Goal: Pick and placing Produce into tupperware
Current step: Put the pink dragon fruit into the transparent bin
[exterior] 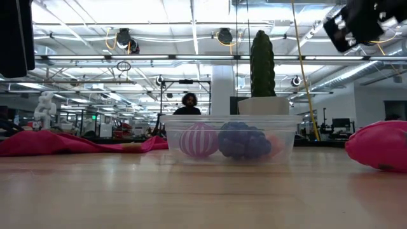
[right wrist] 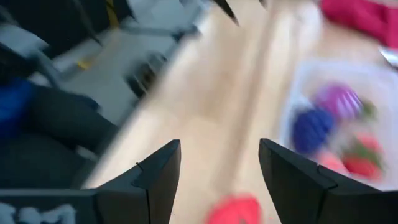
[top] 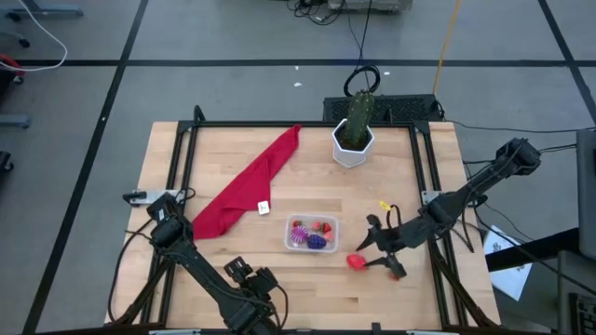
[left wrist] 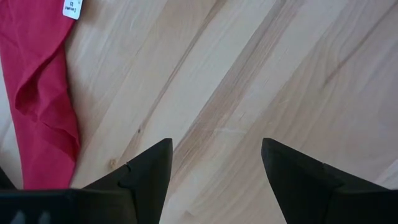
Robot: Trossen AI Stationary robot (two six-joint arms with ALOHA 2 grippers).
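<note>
The tupperware is a small clear container on the wooden table, right of the middle near the front; it shows at the centre of the low view. Inside lie a striped purple piece, a dark blue one and red ones. One red piece of produce lies on the table just right of the container. My right gripper hovers open beside and above that piece. My left gripper stands open above bare wood at the front left.
A long red cloth lies slantwise across the table's left half, with a white tag at its near side. A white pot with a green cactus stands at the far edge, behind the container. Black rails frame the table.
</note>
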